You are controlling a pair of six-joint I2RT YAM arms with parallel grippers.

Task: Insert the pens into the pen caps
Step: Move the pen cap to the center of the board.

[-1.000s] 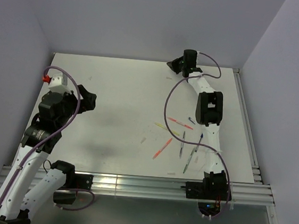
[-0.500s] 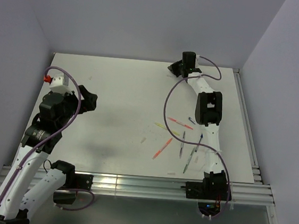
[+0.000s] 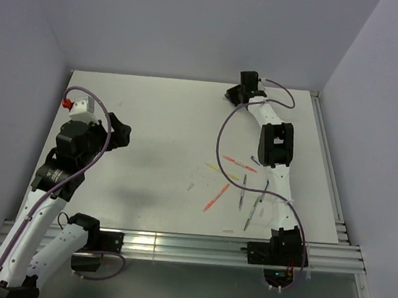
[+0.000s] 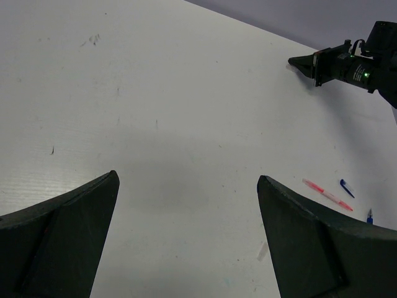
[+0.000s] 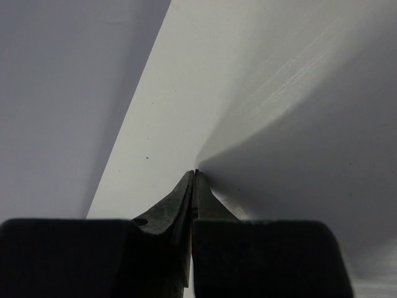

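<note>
**A:** What kind of surface is this?

**B:** A flat, matte white tabletop (image 3: pixel 151 130), faintly scuffed and dotted with small dark specks. Plain pale lilac walls (image 3: pixel 197 28) close it in at the back and on both sides. A ribbed aluminium rail (image 3: pixel 175 245) runs along the near edge, where the two arm bases are bolted.

**A:** Where are the pens?

**B:** They lie loose on the right half, close to the right arm's lower links. A red-pink stick pen (image 3: pixel 239 163) lies farthest back, with a thin yellow pen (image 3: pixel 218 169) near it on the left. An orange-red pen (image 3: pixel 216 197) lies nearer the rail. A grey pen (image 3: pixel 243 193) and a green-clear pen (image 3: pixel 252 213) are to its right. A tiny dark blue cap (image 4: pixel 347 188) sits just beside the red-pink pen, not touching it.

**A:** And the grippers?

**B:** The left gripper (image 4: pixel 186 186) hovers over bare table on the left half, its black fingers spread wide with nothing between them. The right gripper (image 5: pixel 195 172) reaches to the far edge by the back wall, well apart from the pens. Its fingers are pressed tip to tip with nothing visible between them. I cannot tell whether the tips touch the table.
</note>
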